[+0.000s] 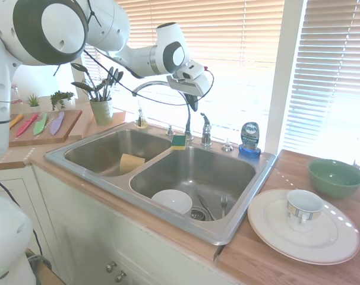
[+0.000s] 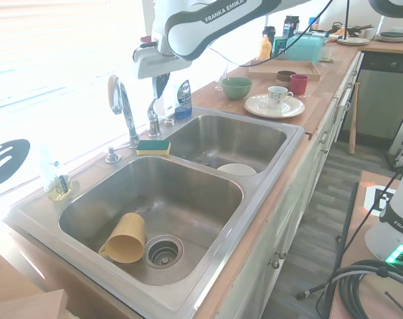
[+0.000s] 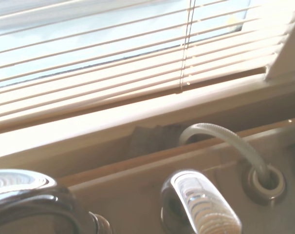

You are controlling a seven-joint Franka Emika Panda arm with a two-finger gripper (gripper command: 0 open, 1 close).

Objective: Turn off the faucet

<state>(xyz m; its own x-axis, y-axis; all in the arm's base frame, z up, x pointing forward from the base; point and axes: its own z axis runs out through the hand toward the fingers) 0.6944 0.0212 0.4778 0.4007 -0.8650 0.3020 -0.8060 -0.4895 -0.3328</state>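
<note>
Jaws (image 1: pixel 193 102) hung above the lever handle (image 1: pixel 205 127), apart from it, fingers pointing down and close together; whether they were fully clenched I could not tell. They held nothing. The white arm (image 1: pixel 135 59) reached in level from the side of the sink over the back ledge, its wrist bent downward by the window blinds (image 1: pixel 227 35).

The faucet (image 1: pixel 162 95) stood on the back ledge of the steel double sink (image 1: pixel 239 222), its thin chrome spout arching toward the left basin, the short curved handle just beside its base. In the wrist view the handle (image 3: pixel 198 207) showed as a rounded, shiny knob, close and blurred.

A green and yellow sponge (image 1: pixel 179 141) lay on the ledge next to the spout's base, and a blue soap bottle (image 1: pixel 249 139) stood further along toward the wooden counter (image 1: pixel 275 255). A yellow cup (image 2: pixel 125 238) lay on its side in one basin, a white bowl (image 1: pixel 172 200) in the other. Open air lay between the jaws and the handle.
</note>
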